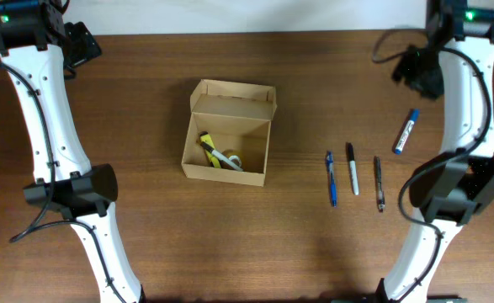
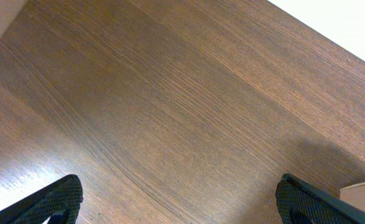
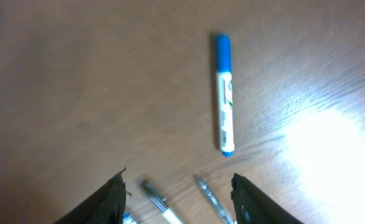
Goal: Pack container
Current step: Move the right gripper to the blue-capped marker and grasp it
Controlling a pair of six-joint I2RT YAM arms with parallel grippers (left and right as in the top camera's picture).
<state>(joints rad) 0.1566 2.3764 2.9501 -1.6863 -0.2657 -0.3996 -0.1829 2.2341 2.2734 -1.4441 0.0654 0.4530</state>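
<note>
The container point(image 1: 224, 173), a tan cardboard box, stands open in the middle of the table with its flap lid point(image 1: 234, 94) folded back. A yellow item point(image 1: 208, 146) and a small white roll-like item point(image 1: 231, 160) lie inside. A corner of the box shows in the left wrist view point(image 2: 362, 195). My left gripper point(image 1: 83, 44) is open and empty at the far left, above bare wood point(image 2: 179, 205). My right gripper point(image 1: 419, 72) is open and empty at the far right, above the pens point(image 3: 179, 199). A blue-and-white marker point(image 1: 406, 131) lies ahead of it point(image 3: 224, 93).
Three pens lie side by side right of the box: a blue one point(image 1: 331, 178), a black-and-white one point(image 1: 352, 168) and a dark one point(image 1: 379, 183). All three of them show in the right wrist view point(image 3: 158, 203) point(image 3: 209, 198). The table's far edge runs along the top.
</note>
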